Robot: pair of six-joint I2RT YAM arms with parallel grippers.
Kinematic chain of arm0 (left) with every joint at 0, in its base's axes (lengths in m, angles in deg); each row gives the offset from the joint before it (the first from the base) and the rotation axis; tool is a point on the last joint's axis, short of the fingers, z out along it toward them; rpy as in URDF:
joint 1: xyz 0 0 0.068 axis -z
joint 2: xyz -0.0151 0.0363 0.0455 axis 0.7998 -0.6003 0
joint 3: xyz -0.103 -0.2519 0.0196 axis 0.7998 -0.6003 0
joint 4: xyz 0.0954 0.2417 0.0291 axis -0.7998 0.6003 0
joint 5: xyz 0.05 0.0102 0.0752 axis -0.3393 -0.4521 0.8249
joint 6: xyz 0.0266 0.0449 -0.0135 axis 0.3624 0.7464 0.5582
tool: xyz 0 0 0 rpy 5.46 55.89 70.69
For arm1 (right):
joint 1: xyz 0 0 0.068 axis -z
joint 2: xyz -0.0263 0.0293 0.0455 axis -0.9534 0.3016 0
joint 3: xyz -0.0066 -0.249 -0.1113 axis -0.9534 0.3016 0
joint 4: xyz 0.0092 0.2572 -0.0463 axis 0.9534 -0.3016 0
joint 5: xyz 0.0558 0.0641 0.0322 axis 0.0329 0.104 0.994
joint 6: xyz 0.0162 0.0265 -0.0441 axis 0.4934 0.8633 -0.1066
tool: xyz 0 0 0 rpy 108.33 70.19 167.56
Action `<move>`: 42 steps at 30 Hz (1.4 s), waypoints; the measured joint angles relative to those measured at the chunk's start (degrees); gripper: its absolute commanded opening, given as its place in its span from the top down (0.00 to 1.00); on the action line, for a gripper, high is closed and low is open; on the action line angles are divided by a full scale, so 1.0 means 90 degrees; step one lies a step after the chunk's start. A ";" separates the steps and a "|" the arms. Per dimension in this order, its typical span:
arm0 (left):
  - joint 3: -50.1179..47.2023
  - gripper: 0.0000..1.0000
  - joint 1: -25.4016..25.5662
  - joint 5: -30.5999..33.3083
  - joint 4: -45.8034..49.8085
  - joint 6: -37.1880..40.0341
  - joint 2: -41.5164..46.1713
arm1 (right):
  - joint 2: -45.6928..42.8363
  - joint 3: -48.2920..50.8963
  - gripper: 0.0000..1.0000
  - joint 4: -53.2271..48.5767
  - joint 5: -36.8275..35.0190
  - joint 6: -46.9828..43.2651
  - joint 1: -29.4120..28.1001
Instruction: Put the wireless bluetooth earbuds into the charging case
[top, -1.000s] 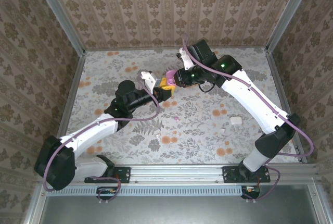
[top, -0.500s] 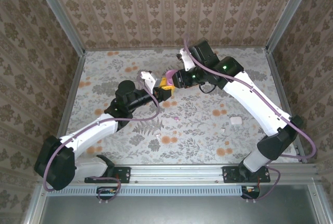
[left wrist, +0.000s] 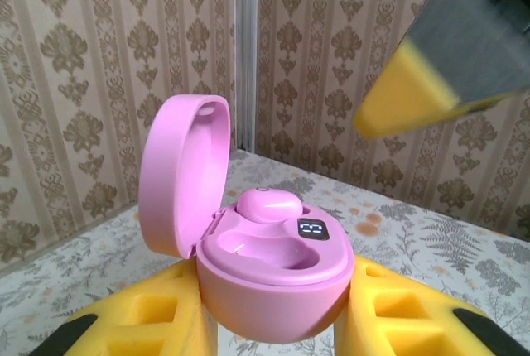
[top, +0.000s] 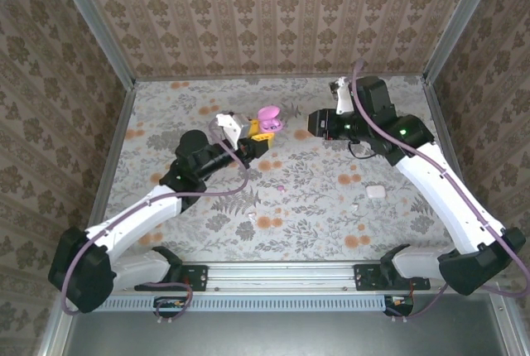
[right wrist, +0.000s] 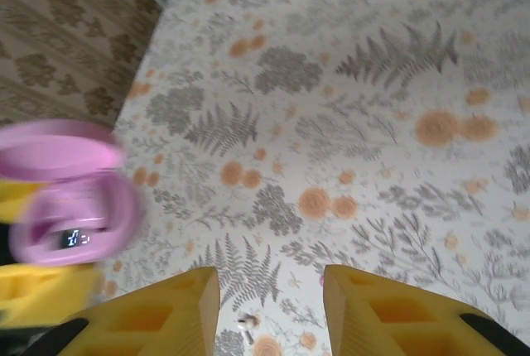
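L wrist cam: earbud (left wrist: 268,204) in case (left wrist: 273,306)

above charging case (left wrist: 273,273): open
hinge side: upright lid (left wrist: 178,174) blocks
case flanks: left gripper (left wrist: 277,323) fingers clamp both sides
case to right gripper (right wrist: 269,290): free gap

Right claw (right wrist: 269,273) has drawn back from the charging case (left wrist: 273,290)
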 measured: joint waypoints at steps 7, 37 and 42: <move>-0.0153 0.67 0.0000 0.0245 0.0374 0.0202 0.0767 | 0.1253 0.0848 0.62 -0.0010 0.0381 0.0376 0.0015; -0.0209 0.66 0.0000 0.0529 0.1008 0.0386 0.1537 | 0.5095 -0.0410 0.59 -0.0284 0.1443 -0.0549 -0.0724; -0.0209 0.66 0.0000 0.0571 0.1008 0.0386 0.1537 | 0.5389 -0.0789 0.58 -0.0668 0.1243 -0.0814 -0.0852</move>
